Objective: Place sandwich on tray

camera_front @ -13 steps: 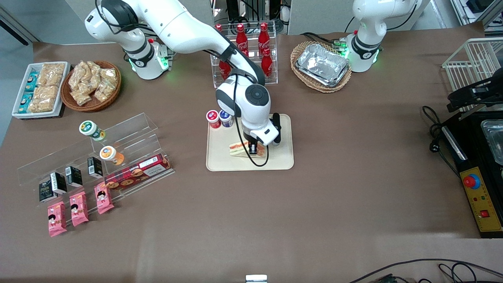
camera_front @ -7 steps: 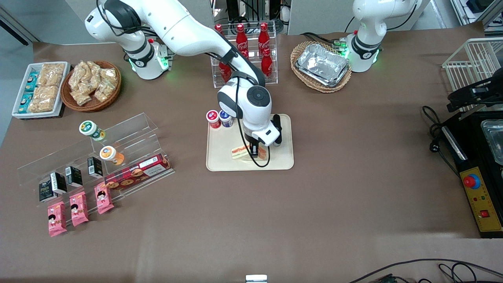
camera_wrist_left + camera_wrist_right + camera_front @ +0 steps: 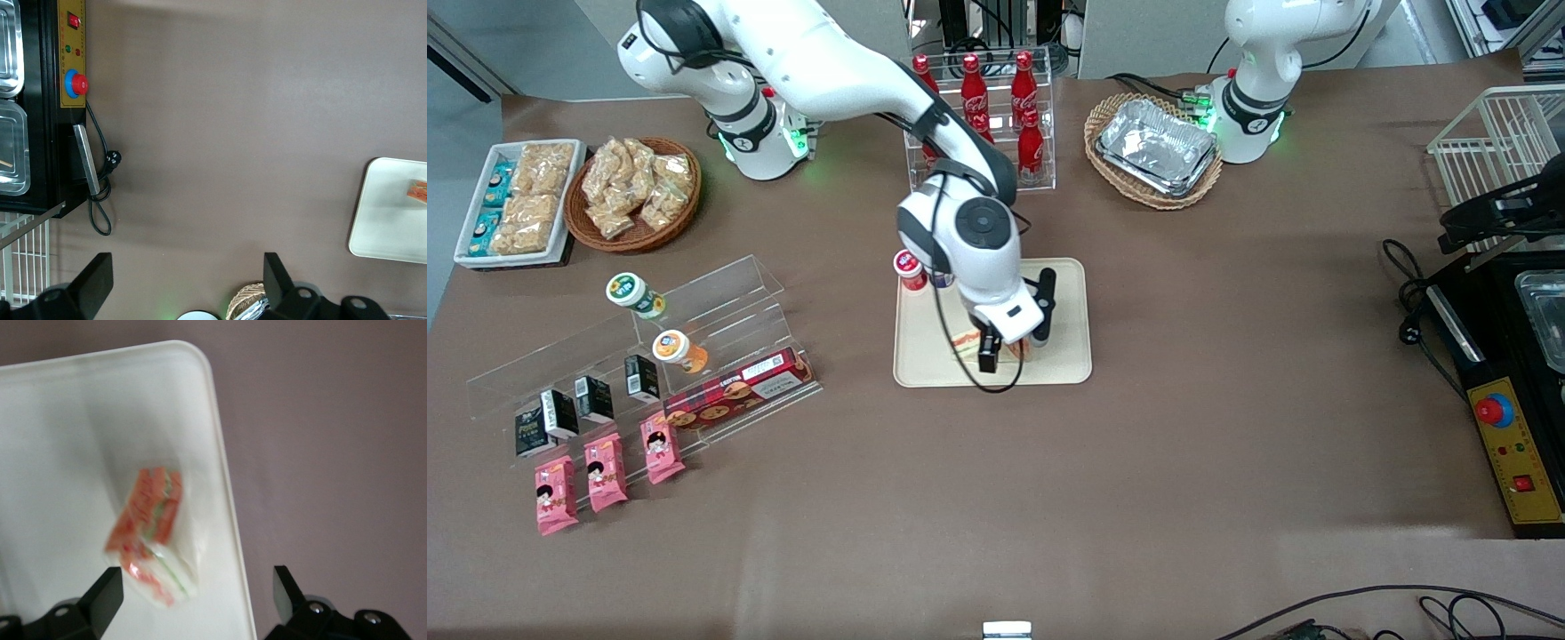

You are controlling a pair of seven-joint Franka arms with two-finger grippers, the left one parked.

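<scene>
Gripper: my gripper (image 3: 1009, 356) hangs above the tray, over its edge nearest the front camera; in my wrist view my two fingers (image 3: 100, 597) are spread wide with nothing between them, the sandwich lying below the gap.
Sandwich: the sandwich (image 3: 155, 532) lies on the tray near one rounded corner, its orange-pink layers showing; in the front view, centre of the frame, only a strip of it (image 3: 964, 340) peeks out from under my wrist.
Tray: the cream tray (image 3: 1067, 360) sits mid-counter, centre of the frame; the parked arm's camera catches one end of it (image 3: 387, 220).
Cups: a red-lidded cup (image 3: 908, 267) stands at the tray's corner farthest from the front camera, toward my arm's end; a second cup beside it is mostly hidden by my arm.
In the way: my own wrist and its black cable loop (image 3: 969, 378) cover much of the sandwich from the front.
Around: a clear rack of red bottles (image 3: 996, 98) at upper centre; a wicker basket of foil trays (image 3: 1156, 147) at upper right; a basket of bagged snacks (image 3: 633, 191) and a white snack tray (image 3: 516, 203) at upper left; a clear display stand (image 3: 694, 342) with small packs and pink packets (image 3: 605, 471) at lower left.
Counter: the brown counter (image 3: 1227, 427) carries all of it.
</scene>
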